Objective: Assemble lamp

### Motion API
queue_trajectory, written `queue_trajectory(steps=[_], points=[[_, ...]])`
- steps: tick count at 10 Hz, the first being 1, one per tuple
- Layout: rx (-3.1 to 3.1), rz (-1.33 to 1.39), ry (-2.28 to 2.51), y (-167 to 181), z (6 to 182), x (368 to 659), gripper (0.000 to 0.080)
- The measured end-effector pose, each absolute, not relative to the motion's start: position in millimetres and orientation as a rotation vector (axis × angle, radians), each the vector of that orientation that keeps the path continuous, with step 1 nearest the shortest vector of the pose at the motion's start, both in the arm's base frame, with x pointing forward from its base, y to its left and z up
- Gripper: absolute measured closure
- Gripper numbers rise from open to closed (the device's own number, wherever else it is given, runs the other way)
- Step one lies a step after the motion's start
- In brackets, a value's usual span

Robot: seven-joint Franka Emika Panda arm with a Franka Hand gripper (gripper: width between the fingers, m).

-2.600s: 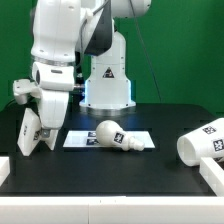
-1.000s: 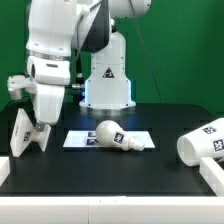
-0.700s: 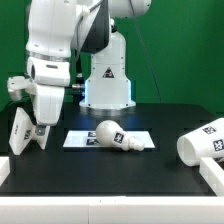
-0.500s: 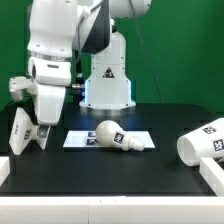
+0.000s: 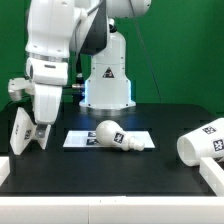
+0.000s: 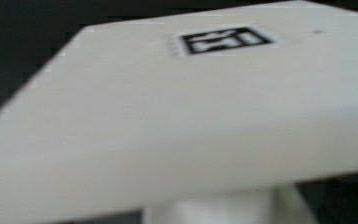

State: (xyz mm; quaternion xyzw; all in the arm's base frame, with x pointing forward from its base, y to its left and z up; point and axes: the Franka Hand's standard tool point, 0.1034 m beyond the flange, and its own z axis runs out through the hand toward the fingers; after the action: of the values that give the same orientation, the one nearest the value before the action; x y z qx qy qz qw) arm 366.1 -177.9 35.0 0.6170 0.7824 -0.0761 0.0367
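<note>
The lamp's blocky white base (image 5: 24, 130) stands tilted at the exterior view's left, on the black table. My gripper (image 5: 39, 133) hangs right at it, jaws open around its edge and no longer clamping it. In the wrist view the base (image 6: 158, 120) fills the picture, with its square tag (image 6: 220, 41) sharp enough to make out and one white finger (image 6: 220, 207) blurred beneath it. The round bulb (image 5: 112, 136) lies on its side on the marker board (image 5: 80, 140). The tapered shade (image 5: 205, 143) lies on its side at the exterior view's right.
The arm's own pedestal (image 5: 107, 78) with its blue light stands behind the marker board. White rails sit at the front left corner (image 5: 4, 170) and front right corner (image 5: 213, 176) of the table (image 5: 120, 170). A green wall closes the back.
The jaws have spread apart and let go of the base, which has settled slightly at the left. Bulb and shade have not moved.
</note>
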Motion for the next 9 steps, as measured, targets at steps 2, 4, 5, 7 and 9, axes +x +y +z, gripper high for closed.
queue_trajectory(steps=[2, 4, 5, 7, 9], points=[[1.897, -0.248, 2.412, -189, 30.0, 360, 0.0101], [1.906, -0.268, 2.434, -187, 17.0, 353, 0.0101], [1.907, -0.277, 2.442, -187, 12.3, 352, 0.0101], [1.907, -0.277, 2.442, -187, 12.2, 352, 0.0101], [1.907, -0.277, 2.442, -187, 12.3, 352, 0.0382]])
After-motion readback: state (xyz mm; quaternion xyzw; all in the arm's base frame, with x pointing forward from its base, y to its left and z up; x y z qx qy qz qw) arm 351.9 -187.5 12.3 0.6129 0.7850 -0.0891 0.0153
